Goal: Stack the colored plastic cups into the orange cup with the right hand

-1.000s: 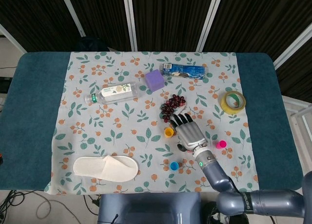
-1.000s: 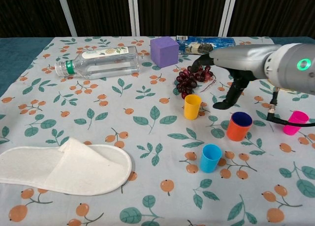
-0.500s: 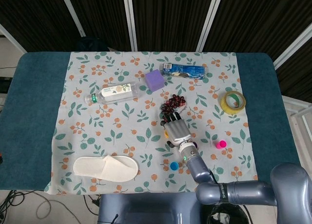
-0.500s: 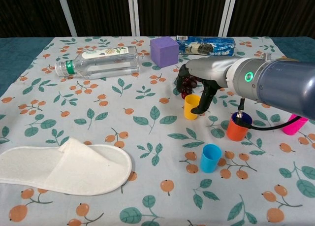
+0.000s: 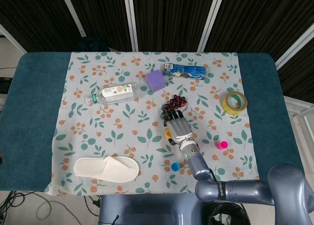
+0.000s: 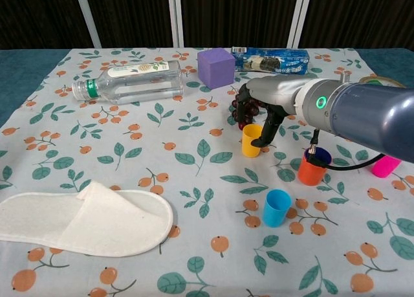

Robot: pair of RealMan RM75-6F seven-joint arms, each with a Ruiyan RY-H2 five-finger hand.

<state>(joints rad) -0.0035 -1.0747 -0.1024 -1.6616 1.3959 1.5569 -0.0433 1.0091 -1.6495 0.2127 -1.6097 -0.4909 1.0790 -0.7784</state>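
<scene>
Now, cups: four small plastic ones — yellow cup [image 6: 252, 140], orange cup [image 6: 314, 165], blue cup [image 6: 276, 208], pink cup [image 6: 386, 162], all apart on the tablecloth.
Right hand [image 6: 262, 112]: fingers curled around yellow cup's rim; grip uncertain.

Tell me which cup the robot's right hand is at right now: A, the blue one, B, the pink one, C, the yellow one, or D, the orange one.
C: in the chest view the right hand has its fingers down around the yellow cup, while the orange cup, blue cup and pink cup stand apart from it.
</scene>
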